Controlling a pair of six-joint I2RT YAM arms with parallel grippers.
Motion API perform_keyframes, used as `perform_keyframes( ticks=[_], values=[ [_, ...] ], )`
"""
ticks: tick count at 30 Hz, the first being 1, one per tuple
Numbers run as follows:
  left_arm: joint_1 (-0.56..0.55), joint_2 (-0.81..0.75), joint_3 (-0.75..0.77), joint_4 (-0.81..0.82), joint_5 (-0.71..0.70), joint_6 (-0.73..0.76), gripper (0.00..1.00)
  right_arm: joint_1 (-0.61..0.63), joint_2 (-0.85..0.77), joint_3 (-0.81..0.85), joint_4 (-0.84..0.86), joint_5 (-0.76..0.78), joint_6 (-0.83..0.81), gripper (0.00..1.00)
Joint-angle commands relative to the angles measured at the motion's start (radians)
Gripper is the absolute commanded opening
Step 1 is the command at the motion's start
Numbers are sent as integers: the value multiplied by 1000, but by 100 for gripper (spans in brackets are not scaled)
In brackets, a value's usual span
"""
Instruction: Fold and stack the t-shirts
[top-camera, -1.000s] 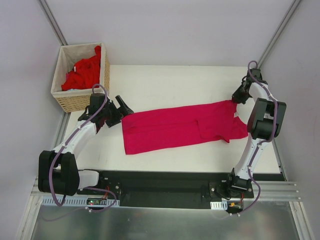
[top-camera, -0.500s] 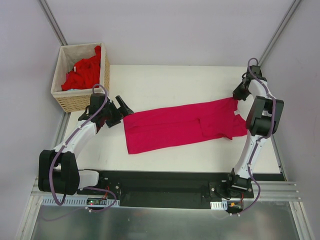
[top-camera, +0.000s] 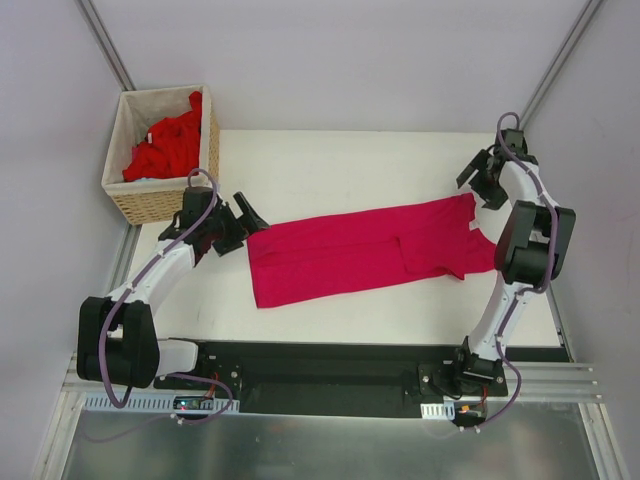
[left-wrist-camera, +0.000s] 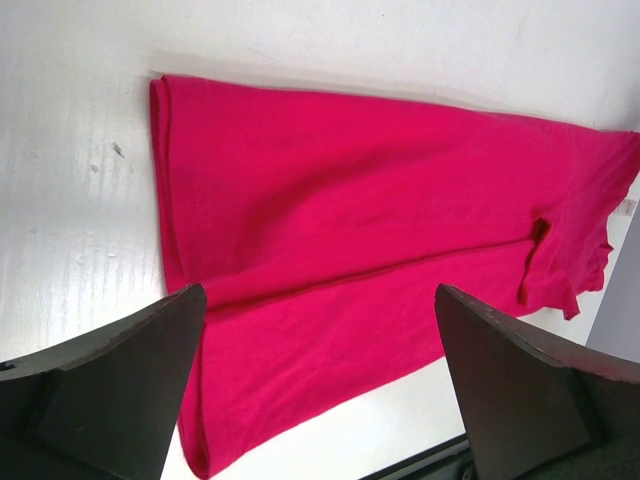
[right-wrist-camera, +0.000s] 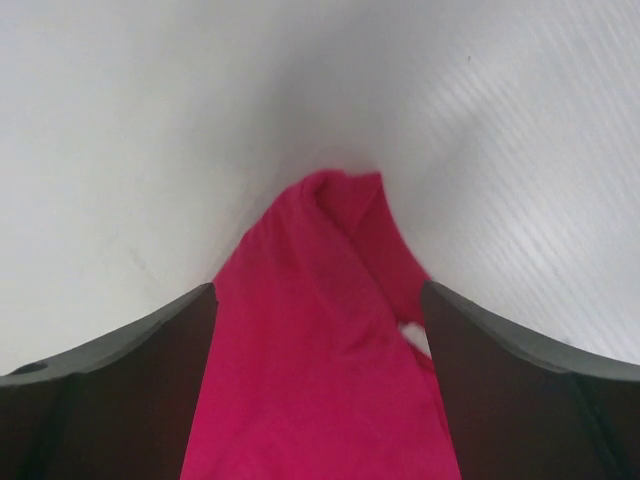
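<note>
Magenta t-shirt (top-camera: 350, 255) lies flat; right jaws gape over its neck end.

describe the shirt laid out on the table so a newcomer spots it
Start at the white table. The magenta t-shirt lies spread flat across its middle. Unlike it, the brighter red shirts sit crumpled in the wicker basket at the far left corner.

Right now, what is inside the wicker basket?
The wicker basket holds a crumpled heap of red t-shirts against its pale lining. How many there are, and anything beneath the heap, is covered.
</note>
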Motion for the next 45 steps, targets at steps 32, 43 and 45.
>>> perform_keyframes(
  ticks=[32,43,45],
  values=[
    [-55,-25,10,-9,11,9,99,396,-503,-528,-48,62,58,82],
    [-60,-38,8,-9,10,7,99,508,-498,-562,-68,87,85,69],
    [-60,-39,5,-9,13,9,99,525,-490,-571,-73,101,88,61]
  ],
)
